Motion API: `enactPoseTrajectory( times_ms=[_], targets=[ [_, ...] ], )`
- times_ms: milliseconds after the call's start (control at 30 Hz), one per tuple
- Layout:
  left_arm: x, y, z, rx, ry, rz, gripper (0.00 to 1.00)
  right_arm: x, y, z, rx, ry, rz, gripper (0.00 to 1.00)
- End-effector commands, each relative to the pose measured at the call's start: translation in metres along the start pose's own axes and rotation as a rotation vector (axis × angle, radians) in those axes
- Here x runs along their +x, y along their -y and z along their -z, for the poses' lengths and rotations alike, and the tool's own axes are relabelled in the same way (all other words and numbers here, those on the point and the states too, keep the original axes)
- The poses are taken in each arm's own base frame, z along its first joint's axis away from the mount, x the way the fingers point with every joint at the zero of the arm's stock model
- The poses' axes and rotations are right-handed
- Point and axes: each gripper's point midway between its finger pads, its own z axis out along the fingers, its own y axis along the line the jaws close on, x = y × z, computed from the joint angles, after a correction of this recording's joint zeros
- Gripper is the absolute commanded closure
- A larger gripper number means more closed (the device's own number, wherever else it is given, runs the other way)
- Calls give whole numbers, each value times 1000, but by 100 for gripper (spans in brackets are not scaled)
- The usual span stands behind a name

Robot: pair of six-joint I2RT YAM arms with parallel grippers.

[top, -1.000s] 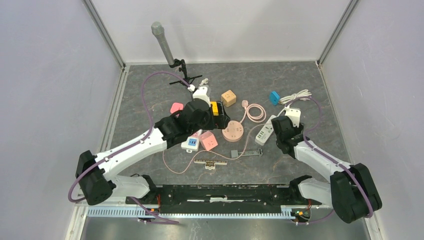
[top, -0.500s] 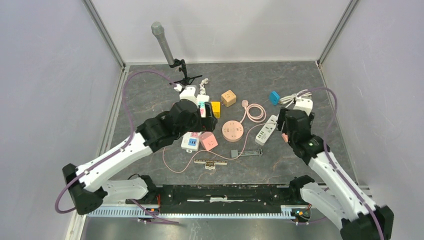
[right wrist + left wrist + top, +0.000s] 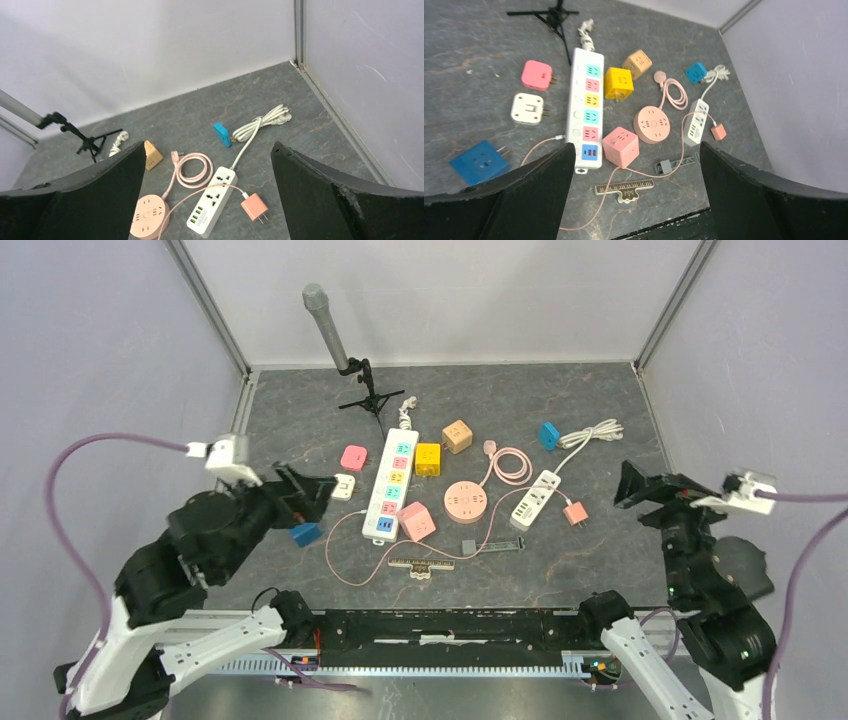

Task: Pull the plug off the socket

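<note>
The long white power strip [image 3: 390, 485] with coloured sockets lies mid-table, with no plug in it; it also shows in the left wrist view [image 3: 585, 115]. A blue plug adapter [image 3: 306, 534] lies loose to its left, pins out [image 3: 478, 162]. The short white power strip [image 3: 533, 499] lies at the right [image 3: 212, 201], and a pink charger plug [image 3: 574, 512] lies free beside it [image 3: 254, 207] with its pink cable across the strip. My left gripper [image 3: 305, 490] is open and empty, raised at the near left [image 3: 634, 150]. My right gripper [image 3: 645, 498] is open and empty, raised at the near right [image 3: 208, 146].
A pink cube socket [image 3: 417, 521], a round pink socket [image 3: 466, 502] with a coiled cord, a yellow cube [image 3: 428, 458], a tan cube [image 3: 457, 435] and a blue plug [image 3: 549, 434] lie around. Pink [image 3: 353, 456] and white [image 3: 343, 486] adapters lie left. A microphone stand [image 3: 345, 355] is at the back.
Both arms have pulled back from the strips toward the sides and risen. The blue adapter and the pink charger plug now lie uncovered on the table.
</note>
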Motion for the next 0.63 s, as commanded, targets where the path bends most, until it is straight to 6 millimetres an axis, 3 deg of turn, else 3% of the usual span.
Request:
enactPoseTrajectory(
  times_ms=[0,333,467,600],
  targets=[
    [-12,-39,29,-96,60,-16,0,-13,14,26,19,29,-49,2],
    [-30,-76,77,-143,127,3,0,-38,30,57,25,162,-190,2],
    [-27,-78,82,-123,127,7,0,-43,26,59,8,177,-208,2],
    [-22,-81,82,-127,115,6,0,-34,23,52,5,148,-207,2]
  ],
)
